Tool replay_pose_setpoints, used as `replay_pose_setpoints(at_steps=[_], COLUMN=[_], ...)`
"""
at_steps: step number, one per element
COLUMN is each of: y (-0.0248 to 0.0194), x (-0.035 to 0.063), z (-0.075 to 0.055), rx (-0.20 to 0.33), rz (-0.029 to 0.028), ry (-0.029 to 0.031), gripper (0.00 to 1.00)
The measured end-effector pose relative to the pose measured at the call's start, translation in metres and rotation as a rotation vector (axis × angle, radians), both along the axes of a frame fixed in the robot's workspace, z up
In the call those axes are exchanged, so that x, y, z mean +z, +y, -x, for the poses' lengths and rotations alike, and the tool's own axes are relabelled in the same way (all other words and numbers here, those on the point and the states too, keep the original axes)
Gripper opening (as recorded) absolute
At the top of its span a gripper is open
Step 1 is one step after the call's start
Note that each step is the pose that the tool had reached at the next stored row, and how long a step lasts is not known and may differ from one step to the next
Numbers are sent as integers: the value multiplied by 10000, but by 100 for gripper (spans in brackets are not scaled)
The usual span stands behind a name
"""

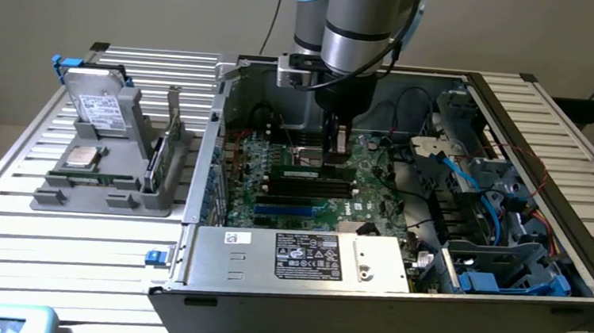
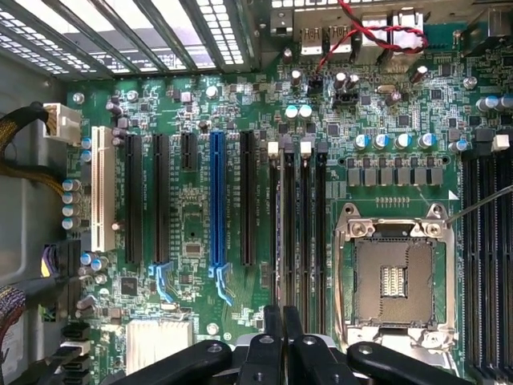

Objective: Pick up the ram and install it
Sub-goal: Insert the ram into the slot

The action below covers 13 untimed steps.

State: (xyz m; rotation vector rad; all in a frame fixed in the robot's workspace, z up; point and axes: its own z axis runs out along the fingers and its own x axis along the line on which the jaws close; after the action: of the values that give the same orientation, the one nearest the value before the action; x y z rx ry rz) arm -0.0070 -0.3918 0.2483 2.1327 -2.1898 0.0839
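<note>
Hand [image 2: 282,313], fingers pinched together, hold unclear to me; ram [image 1: 299,171] standing among memory slots [image 2: 307,241], eight o'clock of hand in exterior view; seating unconfirmed.

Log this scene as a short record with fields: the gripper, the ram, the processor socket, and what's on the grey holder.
gripper: inside the open computer case, low over the memory slots
ram: along the memory slots at the gripper's tip; seated or not, cannot tell
processor socket: open, no chip in it
grey holder: outside the case, on the exterior view's left, carrying a hard drive and a silver processor chip
</note>
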Motion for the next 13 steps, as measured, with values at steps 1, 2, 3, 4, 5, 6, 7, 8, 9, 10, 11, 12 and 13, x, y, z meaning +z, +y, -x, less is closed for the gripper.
replay_pose_setpoints(at_steps=[1,2,3,4,5,6,7,8,9,10,11,12,13], y=[0,-1,-1,-2,-2,-4,-8,-10,-12,-13,-14,-14,-14], x=[-9,-17,-25,-35,-42,-47,-51,-57,-64,-72,-84,-98,-112], z=[0,0,0,0,0,0,-1,0,0,0,0,0,0], rx=[-1,-1,0,0,0,0,1,0,-1,-1,-1,0,0], rz=[-1,-2,0,0,0,1,1,0,0,-2,-1,0,-1], ry=[0,0,0,0,0,0,0,0,0,0,0,0,0], gripper=[12,12,12,12,12,12,12,12,12,12,12,12,12])
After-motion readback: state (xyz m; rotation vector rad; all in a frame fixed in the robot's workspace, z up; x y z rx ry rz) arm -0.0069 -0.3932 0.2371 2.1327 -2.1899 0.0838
